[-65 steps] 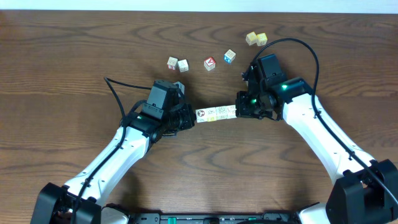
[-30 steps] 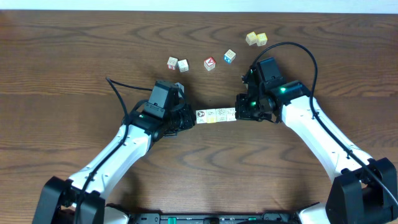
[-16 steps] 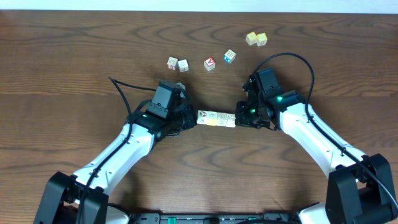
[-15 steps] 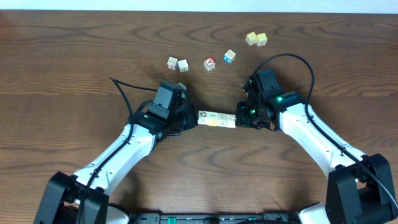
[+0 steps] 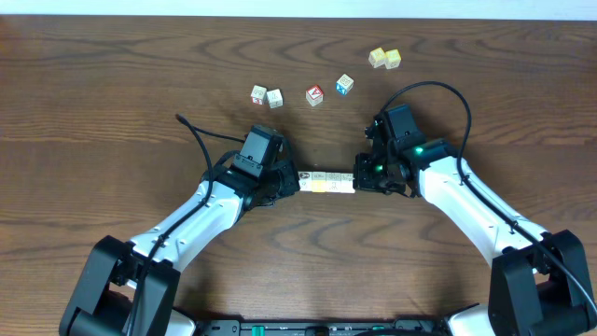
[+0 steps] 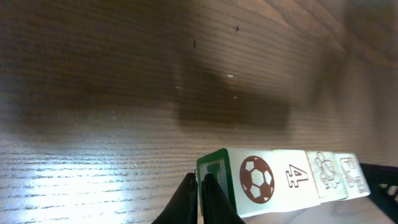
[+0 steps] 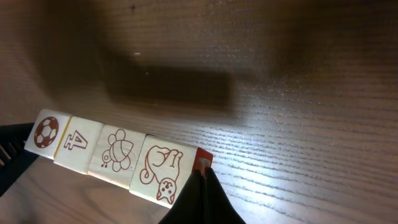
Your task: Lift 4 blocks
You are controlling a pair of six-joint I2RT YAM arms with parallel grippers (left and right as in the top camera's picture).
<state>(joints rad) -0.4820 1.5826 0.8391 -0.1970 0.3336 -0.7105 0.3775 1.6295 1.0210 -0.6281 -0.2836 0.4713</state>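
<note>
**A:** So, entry one: the blocks (image 7: 112, 155)?

**B:** Four small white cubes of equal size, butted face to face in one straight row. The upper faces carry brown line prints of a football, a numeral 4, a bee and a cat. The football end face has a green frame, the 4 cube has a yellow edge, and the cat end shows red.

**A:** Location?

**B:** Mid-table (image 5: 112, 75), between the two arms. The row is clear of the wood, and its shadow lies apart from it in both wrist views.

**A:** Entry two, the tools?

**B:** The left gripper (image 5: 296, 180) has its fingers pressed together, with the tips set against the football end. The right gripper (image 5: 356, 179) is also closed tight, with its tips against the cat end. Neither pinches a cube. The row is squeezed lengthwise between them.

**A:** And farther back?

**B:** Loose stock, well apart from the row. There are two pink-edged cubes (image 5: 266, 95) side by side, then a red cube (image 5: 314, 95), then a blue cube (image 5: 345, 84). Two yellow cubes (image 5: 383, 58), touching each other, sit farthest off.
</note>
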